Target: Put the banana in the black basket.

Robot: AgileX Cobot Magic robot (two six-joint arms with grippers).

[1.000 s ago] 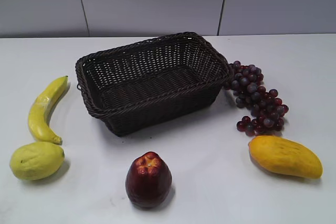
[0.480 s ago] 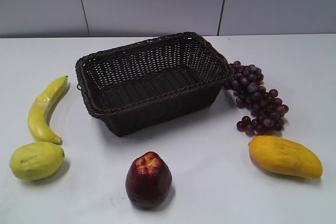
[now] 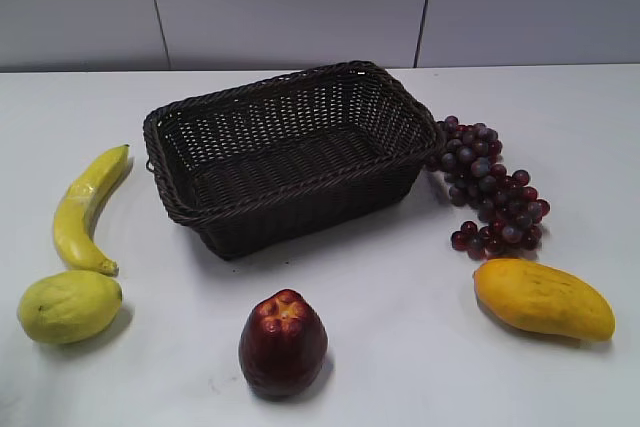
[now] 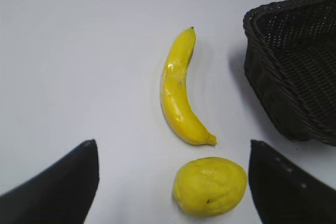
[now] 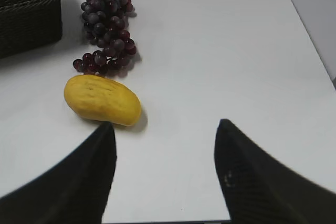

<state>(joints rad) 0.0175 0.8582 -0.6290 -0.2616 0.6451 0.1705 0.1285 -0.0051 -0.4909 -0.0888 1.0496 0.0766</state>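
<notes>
Banana lies flat near the bench's left edge, curved, well apart from the basket, which sits mid-bench toward the back edge, nothing visible in it. Lemon-like fruit sits just beside the banana's near tip, toward the front-left corner. Left gripper hangs above the bench with jaws spread wide, holding nothing; banana and lemon show between its fingers, basket wall at right. Right gripper only part open, nothing held, over the right side of the bench; mango and grapes ahead of it. Red fruit near the front edge, centre. No arms in the exterior view.
</notes>
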